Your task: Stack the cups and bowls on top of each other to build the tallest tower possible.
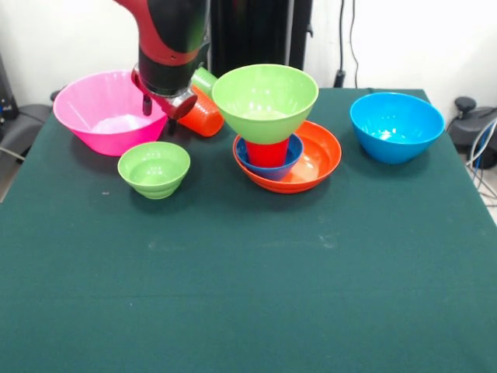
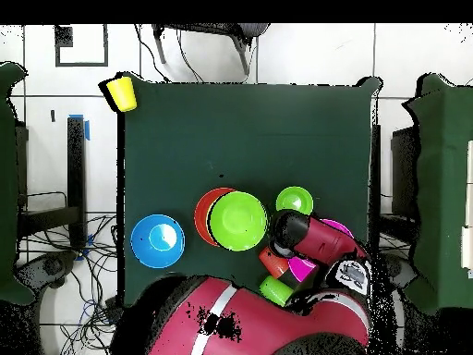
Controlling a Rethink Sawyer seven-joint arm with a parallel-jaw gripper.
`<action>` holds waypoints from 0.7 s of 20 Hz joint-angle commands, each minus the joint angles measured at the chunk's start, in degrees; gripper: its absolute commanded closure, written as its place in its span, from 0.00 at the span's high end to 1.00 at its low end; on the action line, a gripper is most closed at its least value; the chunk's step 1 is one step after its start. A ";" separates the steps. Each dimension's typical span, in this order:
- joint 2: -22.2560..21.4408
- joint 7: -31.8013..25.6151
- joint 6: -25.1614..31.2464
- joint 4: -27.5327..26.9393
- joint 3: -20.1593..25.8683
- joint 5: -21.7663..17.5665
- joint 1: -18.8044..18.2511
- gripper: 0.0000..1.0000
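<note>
Claw (image 1: 158, 109) is open as the arm hangs low beside the pink bowl (image 1: 105, 109) and the toppled orange cup (image 1: 203, 115), apparently its next target. At centre of the surface (image 1: 248, 280), the tower (image 1: 276, 132) stands: orange bowl, small dark blue bowl, upright red cup, large green bowl on top.

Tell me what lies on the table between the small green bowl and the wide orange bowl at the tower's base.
Nothing: in the front view only bare green tablecloth separates the small green bowl from the wide orange bowl.
</note>
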 commanded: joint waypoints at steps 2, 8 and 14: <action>2.04 9.74 -3.59 0.81 6.10 1.82 0.85 1.00; 2.97 10.06 -3.00 -0.61 4.63 1.62 1.68 1.00; 4.15 8.64 -3.88 -0.95 5.37 0.81 0.87 1.00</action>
